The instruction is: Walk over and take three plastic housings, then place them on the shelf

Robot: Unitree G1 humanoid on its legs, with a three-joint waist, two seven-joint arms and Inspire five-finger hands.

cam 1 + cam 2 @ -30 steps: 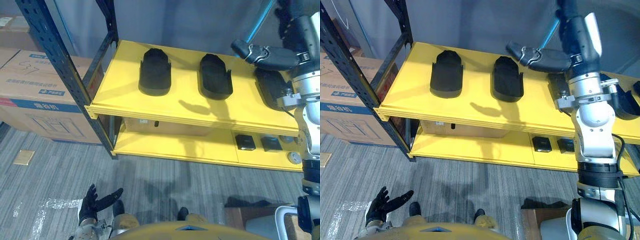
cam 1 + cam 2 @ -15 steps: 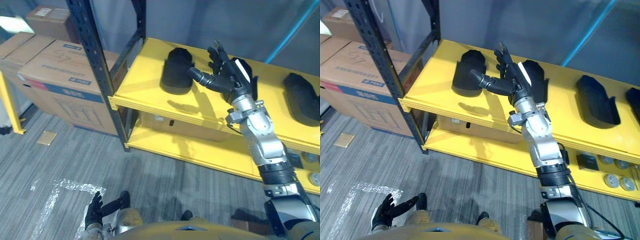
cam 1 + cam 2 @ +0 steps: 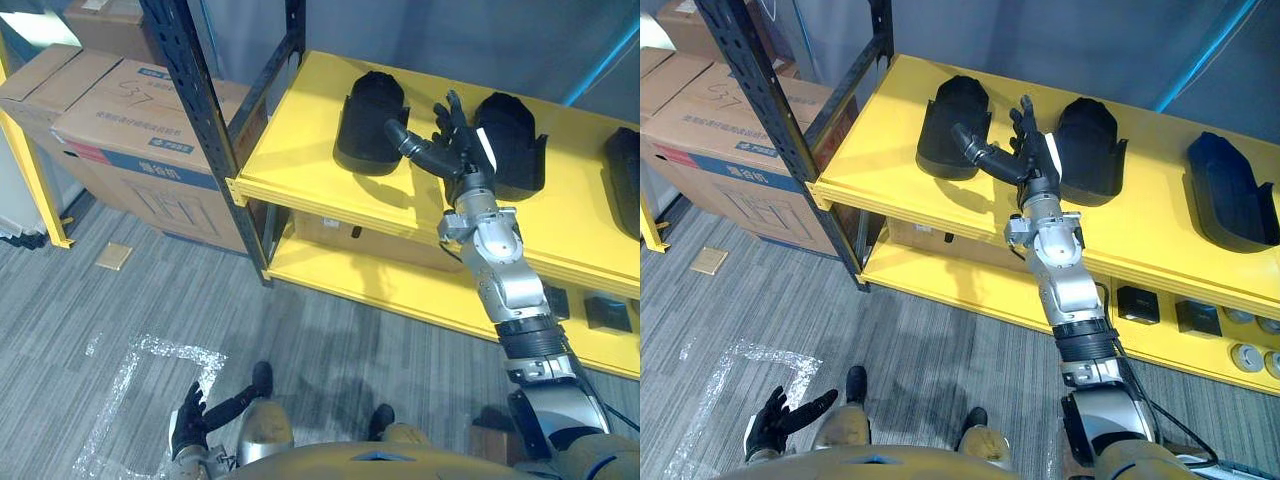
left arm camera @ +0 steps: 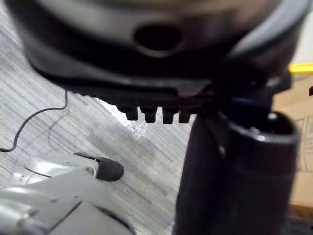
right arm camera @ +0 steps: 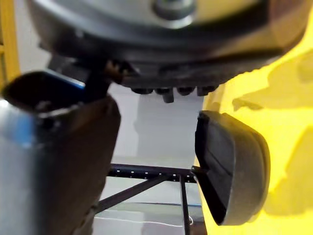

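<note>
A yellow shelf (image 3: 890,150) on a dark metal frame carries three black plastic housings laid flat in a row along its top board, each well apart from the next: the left housing (image 3: 955,125), the middle housing (image 3: 1090,150) and the right housing (image 3: 1230,190). The spacing leaves room around each shell for a hand to come in. The robot's right hand (image 3: 1027,160) reaches over the shelf's top board between the left and middle housings. Its fingers are straight and spread, the thumb points toward the left housing, and it holds nothing. Whether it touches either housing cannot be told. The wide spread looks suited to spanning a shell. The left hand (image 3: 780,420) hangs low in front of the shelf, above the floor, fingers loosely apart and empty, seemingly kept clear. Cardboard boxes (image 3: 130,110) stand left of the shelf.
</note>
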